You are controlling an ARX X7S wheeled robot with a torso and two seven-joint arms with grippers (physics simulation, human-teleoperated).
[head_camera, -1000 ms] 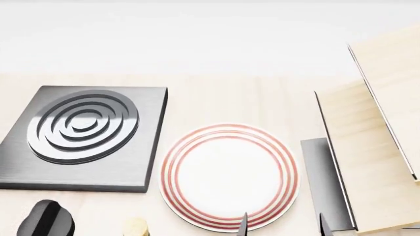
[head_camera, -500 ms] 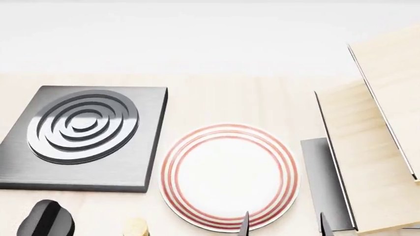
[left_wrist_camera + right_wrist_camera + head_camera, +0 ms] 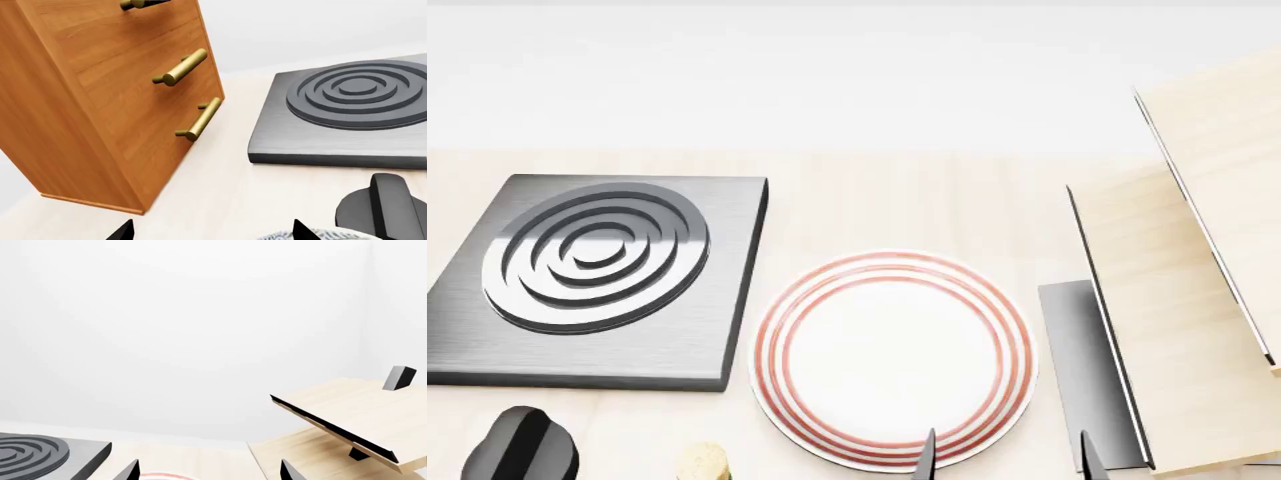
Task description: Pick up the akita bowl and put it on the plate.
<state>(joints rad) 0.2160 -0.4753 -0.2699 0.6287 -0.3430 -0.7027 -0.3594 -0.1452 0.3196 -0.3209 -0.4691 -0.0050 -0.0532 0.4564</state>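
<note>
The stove burner and slanted wooden boards are flanking the plate; both tools, right and left, are gaping empty.

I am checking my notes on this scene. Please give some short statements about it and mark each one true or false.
1. The plate is bare. True.
2. The burner lies to the right of the plate in the head view. False: it lies to the left.
3. The right gripper is open. True: its fingertips stand apart at the plate's near edge.
4. The cabinet has black handles. False: they are brass-coloured.
5. The plate has blue rings. False: red.
</note>
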